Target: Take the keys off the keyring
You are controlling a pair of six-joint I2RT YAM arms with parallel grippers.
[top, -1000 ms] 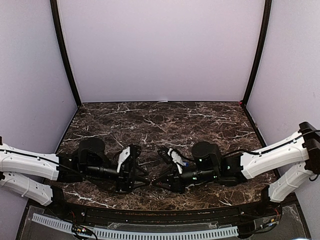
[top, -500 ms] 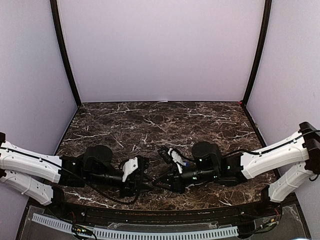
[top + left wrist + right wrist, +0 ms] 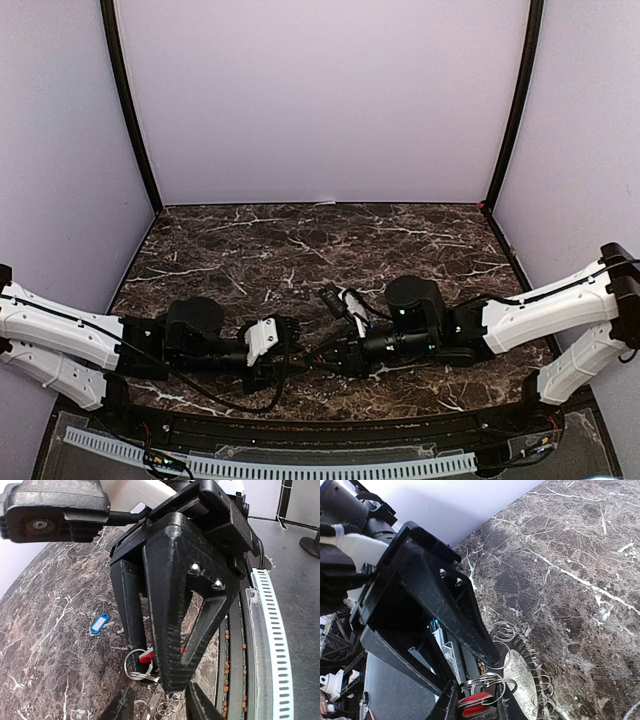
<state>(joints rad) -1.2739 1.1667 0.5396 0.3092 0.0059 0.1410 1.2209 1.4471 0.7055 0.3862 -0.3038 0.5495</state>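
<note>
Dark marble table (image 3: 300,240) below. Right pincer (image 3: 154,670) clamps the red key (image 3: 146,655). Keyring (image 3: 532,655) hangs with it, just by the left pincer (image 3: 159,696).

Far table (image 3: 320,235) open; left arm (image 3: 200,335), right arm (image 3: 420,318) block near centre; blue key (image 3: 100,624) loose.

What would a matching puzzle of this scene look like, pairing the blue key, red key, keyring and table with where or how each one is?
Things:
1. blue key
2. red key
3. keyring
4. table

Descriptions:
A. dark marble with white veins
B. pinched in the right gripper
C. lying alone on the table, apart from both grippers
D. grey metal with a jagged, looped edge

Pairs: 1-C, 2-B, 3-D, 4-A
</note>
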